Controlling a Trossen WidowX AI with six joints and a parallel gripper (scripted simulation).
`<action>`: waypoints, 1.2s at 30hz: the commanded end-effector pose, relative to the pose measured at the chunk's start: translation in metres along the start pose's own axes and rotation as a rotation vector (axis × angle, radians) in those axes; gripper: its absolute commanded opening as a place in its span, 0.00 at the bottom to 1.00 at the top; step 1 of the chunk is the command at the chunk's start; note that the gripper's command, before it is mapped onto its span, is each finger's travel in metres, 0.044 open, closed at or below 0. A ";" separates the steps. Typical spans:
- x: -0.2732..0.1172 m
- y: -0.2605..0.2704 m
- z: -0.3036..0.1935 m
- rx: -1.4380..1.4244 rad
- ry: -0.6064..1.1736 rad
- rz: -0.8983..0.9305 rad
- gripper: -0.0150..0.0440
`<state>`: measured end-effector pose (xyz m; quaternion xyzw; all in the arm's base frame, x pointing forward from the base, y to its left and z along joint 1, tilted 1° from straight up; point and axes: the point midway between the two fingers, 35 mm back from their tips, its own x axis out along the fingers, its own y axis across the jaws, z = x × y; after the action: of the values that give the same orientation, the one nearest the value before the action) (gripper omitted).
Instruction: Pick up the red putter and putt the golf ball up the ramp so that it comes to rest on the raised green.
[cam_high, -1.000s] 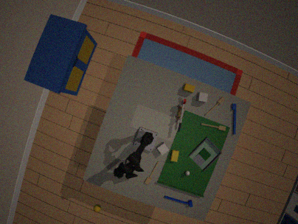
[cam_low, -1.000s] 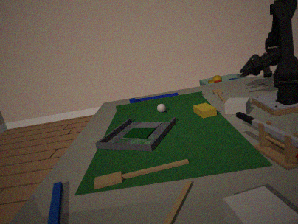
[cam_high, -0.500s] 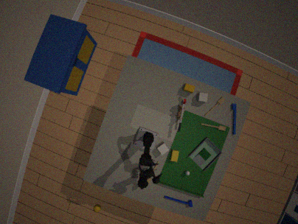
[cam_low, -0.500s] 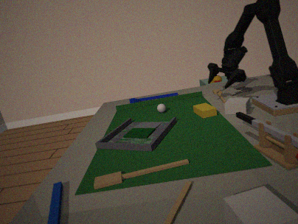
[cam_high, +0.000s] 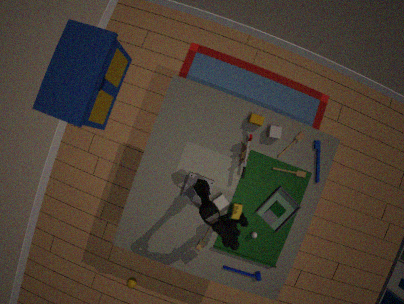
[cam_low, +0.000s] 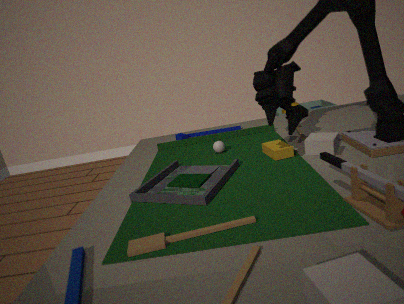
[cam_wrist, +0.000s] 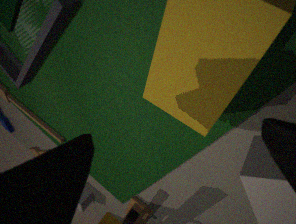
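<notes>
Pincer (cam_high: 239, 234) (cam_low: 281, 129) (cam_wrist: 175, 134) of the black arm (cam_high: 209, 212) (cam_low: 305, 30) is spread wide, its two dark fingers well apart, and we see nothing held between them. In the exterior view we find it toward the far right, pointing down above the far part of a green mat (cam_high: 255, 172) (cam_low: 280, 200) (cam_wrist: 115, 110), its fingertips touching nothing that we can make out. A yellow block (cam_high: 237, 211) (cam_low: 278, 150) (cam_wrist: 210, 60) sits on the mat below it, with a white block (cam_high: 220, 202) (cam_low: 321, 143) (cam_wrist: 270, 192) just to the right, off the mat.

The red-headed putter (cam_high: 246, 152) (cam_low: 332, 160) lies across a wooden stand at the near right, beside the mat, its black grip toward the far side; we see only a speck of the red head at the picture's right edge. The white golf ball (cam_high: 254, 235) (cam_low: 218, 146) rests on the far part of the mat, apart from the pincer. Nearer and to the left, a grey-walled ramp (cam_low: 222, 182) frames the raised green (cam_high: 278, 208) (cam_low: 187, 180), which we see without the ball.
</notes>
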<state>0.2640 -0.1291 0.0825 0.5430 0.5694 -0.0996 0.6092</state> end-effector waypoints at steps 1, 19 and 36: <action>0.036 0.040 -0.041 -0.536 0.097 -0.112 1.00; 0.100 0.107 -0.182 -2.119 0.456 -0.204 1.00; 0.109 0.113 -0.228 -2.566 0.574 -0.168 1.00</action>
<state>0.2506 0.1430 0.1103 -0.4372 0.4101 0.5838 0.5476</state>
